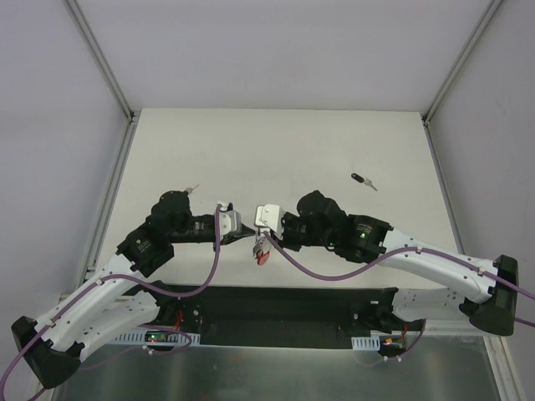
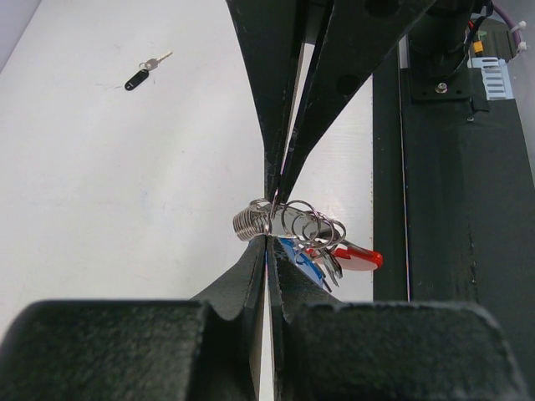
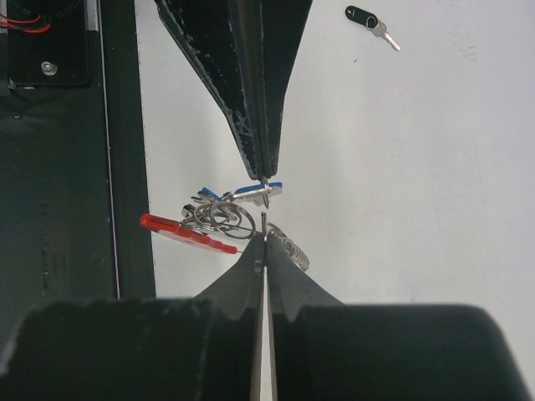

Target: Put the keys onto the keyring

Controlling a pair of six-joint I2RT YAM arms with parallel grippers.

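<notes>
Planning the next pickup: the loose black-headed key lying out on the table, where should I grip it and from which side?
Probably take the black-headed key by its plastic head, straight down from above, with the right end effector, whose side of the table it lies on. It lies flat and alone, and the head looks thicker than the thin blade, so straddle its narrow width.

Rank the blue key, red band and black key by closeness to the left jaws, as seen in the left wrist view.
1. Blue key, right at the jaws' tips.
2. Red band, a little further right.
3. Black key, far off, upper left.
</notes>
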